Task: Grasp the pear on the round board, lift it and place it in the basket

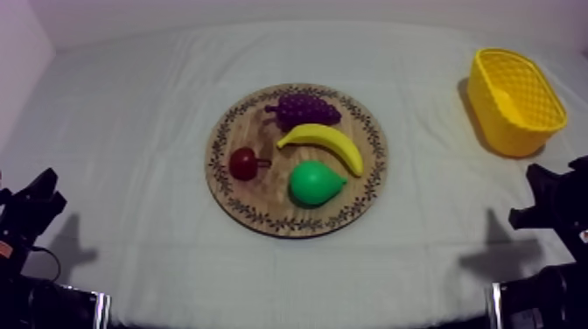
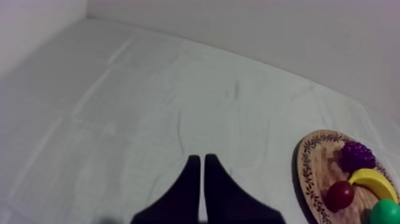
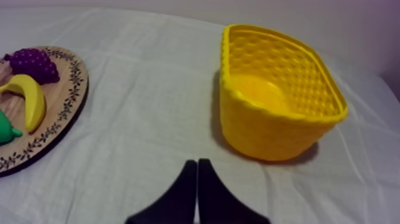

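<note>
The green pear (image 1: 315, 183) lies on the near right part of the round wooden board (image 1: 225, 133), just in front of the banana (image 1: 322, 144). The yellow basket (image 1: 500, 122) stands upright and holds nothing at the far right of the table. My left gripper (image 1: 42, 191) is held up at the left side, shut on nothing, its fingers together as a narrow wedge (image 2: 202, 158). My right gripper (image 1: 541, 188) is held up at the right, also shut on nothing (image 3: 197, 162), with the basket (image 3: 268, 128) just ahead of it and the pear (image 3: 6, 128) far off on the board (image 3: 65, 113).
Grapes (image 1: 304, 109) sit at the board's far side and a small red fruit (image 1: 244, 163) at its left. Bare cloth stretches between the board and the basket, and between each gripper and the board.
</note>
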You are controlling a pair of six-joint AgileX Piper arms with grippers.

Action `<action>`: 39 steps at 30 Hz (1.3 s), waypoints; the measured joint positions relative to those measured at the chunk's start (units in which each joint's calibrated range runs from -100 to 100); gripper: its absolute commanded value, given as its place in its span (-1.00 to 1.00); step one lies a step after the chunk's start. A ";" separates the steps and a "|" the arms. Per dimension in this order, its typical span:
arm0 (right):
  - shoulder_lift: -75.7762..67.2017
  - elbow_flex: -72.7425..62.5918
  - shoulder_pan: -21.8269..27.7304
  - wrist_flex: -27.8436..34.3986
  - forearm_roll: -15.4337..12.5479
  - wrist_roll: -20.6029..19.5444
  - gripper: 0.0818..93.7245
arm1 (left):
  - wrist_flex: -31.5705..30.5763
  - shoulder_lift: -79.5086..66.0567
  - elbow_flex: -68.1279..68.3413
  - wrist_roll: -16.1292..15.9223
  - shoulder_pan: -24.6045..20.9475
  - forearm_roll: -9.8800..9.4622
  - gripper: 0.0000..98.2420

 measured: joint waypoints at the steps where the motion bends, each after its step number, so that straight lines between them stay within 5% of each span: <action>1: 0.00 0.00 0.00 0.00 0.00 0.00 -0.99 | 0.00 0.00 0.00 0.00 0.00 0.00 -1.00; 33: 0.00 0.00 -0.04 -0.29 -0.14 0.08 -0.99 | 0.00 0.00 0.00 0.00 0.00 0.00 -1.00; 39: 0.00 0.00 -2.22 1.05 -0.20 -2.77 -0.98 | 0.00 0.00 0.00 0.00 0.00 0.00 -1.00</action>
